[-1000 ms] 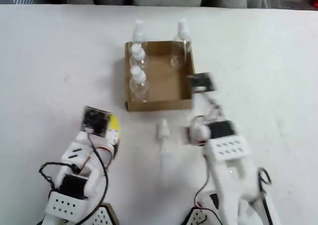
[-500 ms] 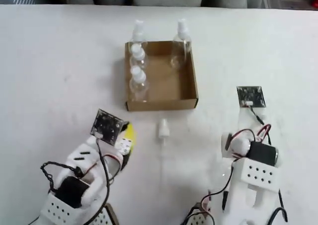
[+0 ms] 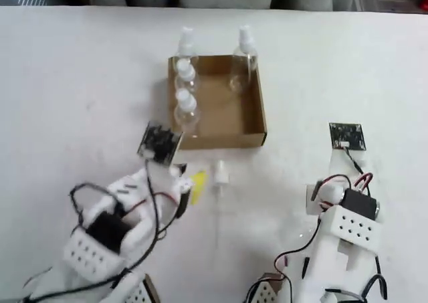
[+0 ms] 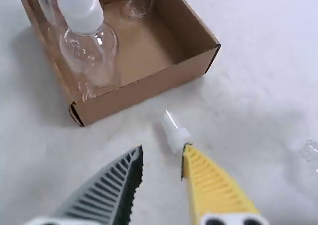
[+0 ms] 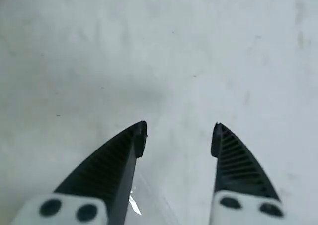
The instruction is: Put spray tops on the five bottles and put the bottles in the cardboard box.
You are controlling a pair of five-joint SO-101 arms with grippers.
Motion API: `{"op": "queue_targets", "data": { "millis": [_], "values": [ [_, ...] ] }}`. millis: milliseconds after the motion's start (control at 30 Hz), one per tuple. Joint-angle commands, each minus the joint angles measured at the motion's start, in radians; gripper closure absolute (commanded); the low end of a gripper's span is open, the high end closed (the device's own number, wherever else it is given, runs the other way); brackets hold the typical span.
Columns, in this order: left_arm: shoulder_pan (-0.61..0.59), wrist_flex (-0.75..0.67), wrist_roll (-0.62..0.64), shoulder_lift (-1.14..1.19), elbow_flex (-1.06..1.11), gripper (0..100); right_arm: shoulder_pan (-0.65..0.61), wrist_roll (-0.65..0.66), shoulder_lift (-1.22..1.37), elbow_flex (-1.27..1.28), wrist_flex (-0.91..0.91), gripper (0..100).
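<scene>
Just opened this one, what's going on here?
The left hand, open, is down right beside a loose spray top lying on the table just in front of the cardboard box. Capped bottles already stand in the box. The right hand is open above bare table.

Left gripper, jaws apart, hangs low over the table's near middle; right gripper, likewise spread, near right.

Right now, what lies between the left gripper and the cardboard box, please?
A loose spray top, lying on the table; the left wrist view shows it.
</scene>
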Motion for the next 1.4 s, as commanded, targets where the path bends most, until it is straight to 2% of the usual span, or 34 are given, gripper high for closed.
{"op": "queue_targets", "data": {
  "millis": [0, 200, 300, 433, 600, 867, 967, 1100, 1367],
  "values": [
    [0.015, -0.023, 0.057, 0.334, -0.215, 86, 0.015, 0.012, 0.002, -0.009, -0.016, 82.2],
    [0.044, -0.021, 0.186, 0.662, -0.391, 86, 0.012, 0.012, 0.002, -0.008, -0.016, 82.2],
    [0.099, -0.021, 0.232, 0.782, -0.448, 86, 0.012, 0.012, 0.002, -0.002, -0.016, 82.2],
    [0.157, -0.021, 0.279, 0.897, -0.489, 86, 0.007, 0.014, 0.002, 0.009, -0.018, 82.2],
    [0.136, -0.021, 0.388, 1.001, -0.554, 86, 0.007, 0.014, 0.002, 0.009, -0.018, 82.2],
    [0.062, -0.020, 0.425, 1.167, -0.674, 86, 0.005, 0.014, 0.002, 0.011, -0.018, 82.2],
    [0.053, -0.014, 0.397, 1.222, -0.718, 83, 0.005, 0.014, 0.002, 0.011, -0.018, 82.2],
    [0.056, -0.014, 0.397, 1.244, -0.735, 77, 0.005, 0.014, 0.002, 0.040, -0.059, 82.1],
    [0.058, -0.021, 0.402, 1.253, -0.729, 77, 0.005, 0.014, 0.002, 0.052, -0.073, 82.1]
  ]
}}
